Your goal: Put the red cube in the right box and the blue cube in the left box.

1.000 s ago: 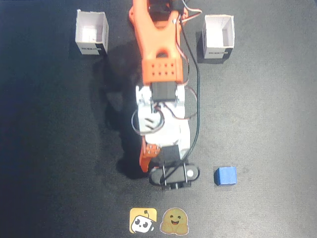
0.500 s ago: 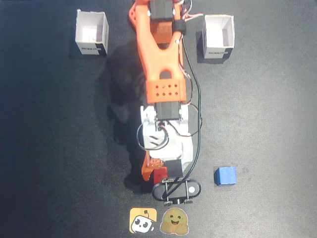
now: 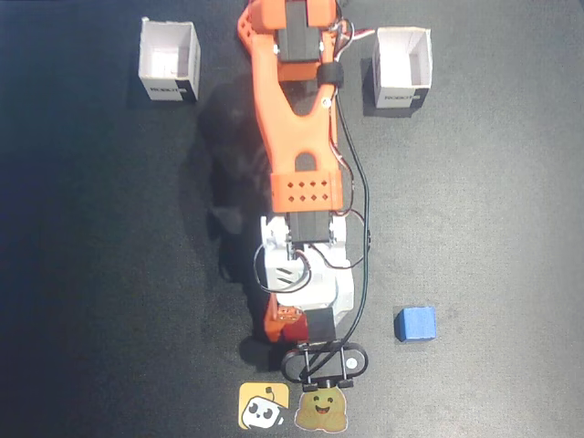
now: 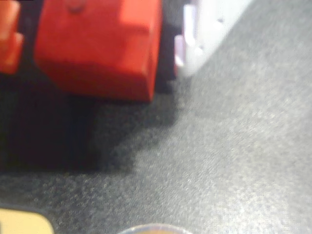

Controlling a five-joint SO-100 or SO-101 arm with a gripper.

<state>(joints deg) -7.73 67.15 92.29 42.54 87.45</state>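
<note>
Red cube (image 4: 97, 46) sits between orange and white fingers (image 4: 195, 44), apparently clamped though grip not fully certain, low over dark table (image 4: 234, 146); best squeezed squarely before lifting, with blue cube (image 3: 415, 324) well aside.

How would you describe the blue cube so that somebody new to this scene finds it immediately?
In the fixed view, start at the orange arm running down the middle of the dark table. Look right of its lower end: the blue cube sits alone there. It is the only blue thing, small and solid, unlike the two open white boxes at the top.
</note>
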